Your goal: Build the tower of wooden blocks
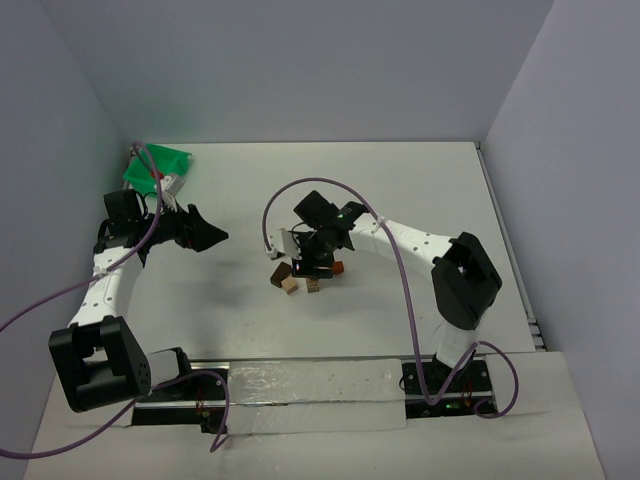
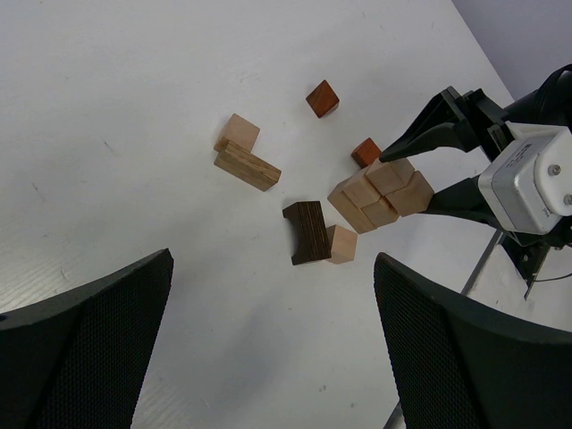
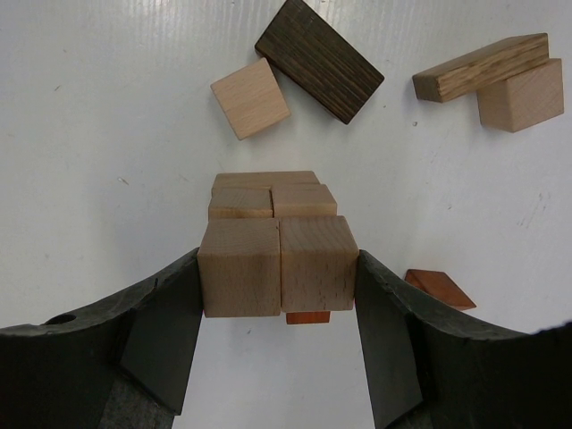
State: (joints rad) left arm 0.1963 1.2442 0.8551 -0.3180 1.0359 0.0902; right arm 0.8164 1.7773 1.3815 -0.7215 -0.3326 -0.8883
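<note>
1. Top view: the left gripper (image 1: 215, 237) hung well apart from the wood blocks (image 1: 298, 277), which lay mid-table under the right gripper (image 1: 316, 266).
2. Left wrist: its fingers (image 2: 89, 349) stood wide and empty.
3. Right wrist: the right gripper's fingers (image 3: 161, 331) clamped two tan cubes (image 3: 277, 266) side by side, with more tan blocks touching them behind.

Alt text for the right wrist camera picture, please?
The right gripper squeezes two light tan cubes side by side, more tan blocks packed against them. Scattered on the white table: a dark brown cuboid, a tan cube, a reddish wedge.
</note>
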